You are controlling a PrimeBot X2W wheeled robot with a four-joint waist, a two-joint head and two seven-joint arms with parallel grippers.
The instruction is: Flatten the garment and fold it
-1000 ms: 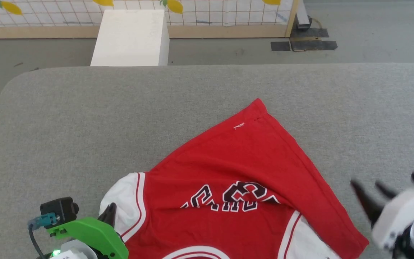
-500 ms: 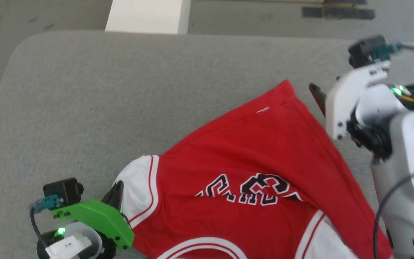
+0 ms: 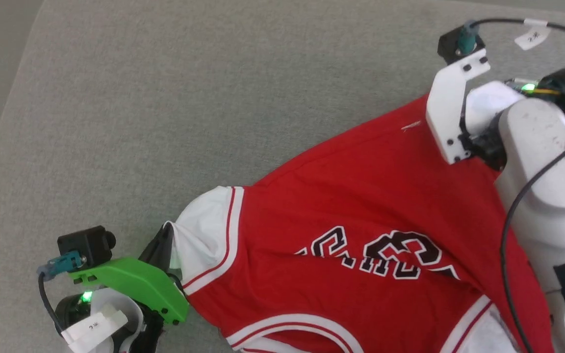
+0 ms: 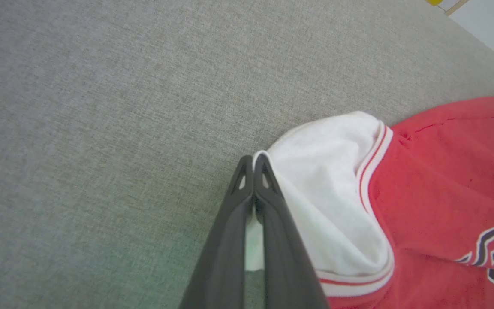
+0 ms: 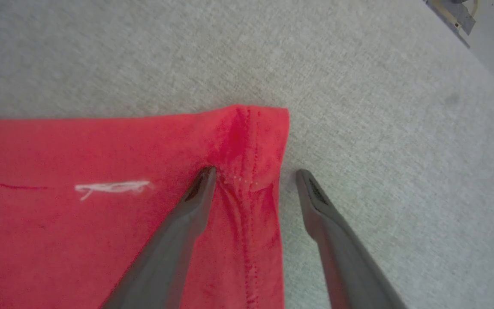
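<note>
The red jersey (image 3: 351, 206) lies rumpled on the grey cushion (image 3: 165, 98), its white armhole panel (image 4: 328, 171) pinched in the closed left gripper (image 4: 253, 165), its far hem corner (image 5: 268, 124) straddled by the right gripper (image 5: 255, 172), 2 fingers apart, 1 on cloth, 1 on cushion.

Right gripper (image 5: 255, 175) is standing wide open, straddling the garment (image 5: 79, 240) edge near its corner. One finger is touching red fabric, the other is resting on the grey surface (image 5: 358, 86) just beside the hem. A white thread (image 5: 112, 187) is lying on the fabric nearby.
</note>
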